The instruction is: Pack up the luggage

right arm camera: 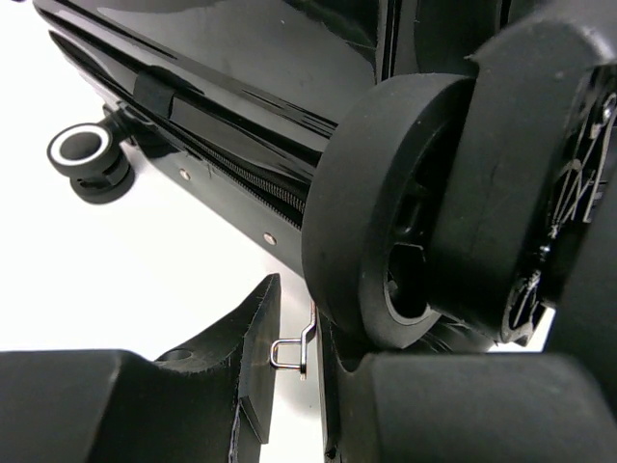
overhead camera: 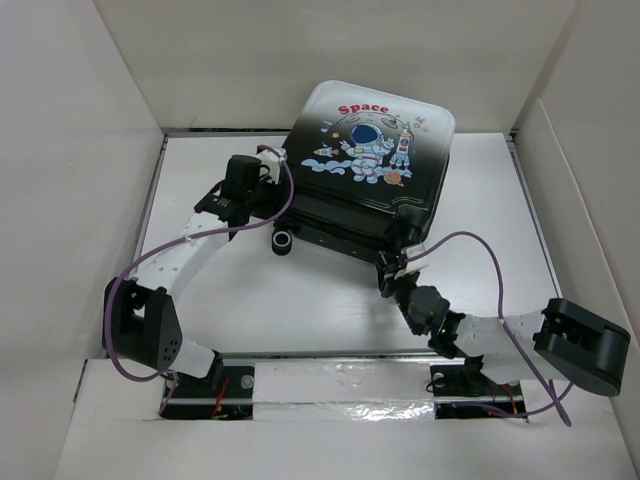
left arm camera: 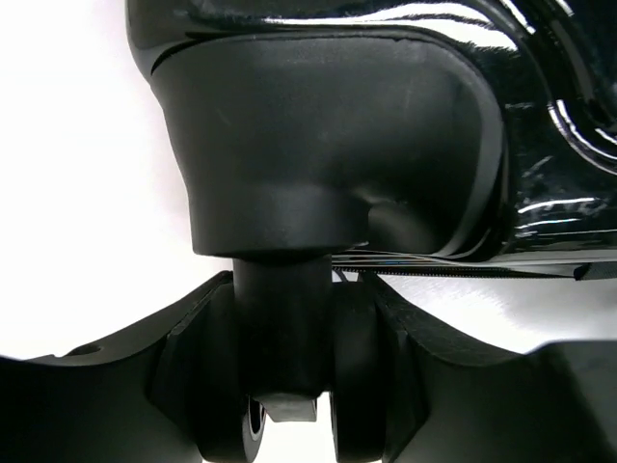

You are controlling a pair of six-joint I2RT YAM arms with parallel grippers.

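The luggage (overhead camera: 370, 150) lies flat at the back of the table, astronaut and red "Space" print up, its shell halves together. My left gripper (overhead camera: 268, 168) is at its left corner. In the left wrist view the gripper (left arm camera: 294, 323) is shut around the black caster wheel (left arm camera: 289, 318) under the wheel housing (left arm camera: 318, 145). My right gripper (overhead camera: 397, 262) is at the near right corner. In the right wrist view the gripper (right arm camera: 294, 333) is closed to a narrow gap, with the metal zipper pull (right arm camera: 294, 352) bridging both fingers below another wheel (right arm camera: 371, 222). The lining is hidden.
A third wheel (overhead camera: 283, 240) sticks out at the luggage's near left side and also shows in the right wrist view (right arm camera: 87, 149). White walls (overhead camera: 70, 150) enclose the white table (overhead camera: 300, 300) on three sides. Purple cables loop over both arms.
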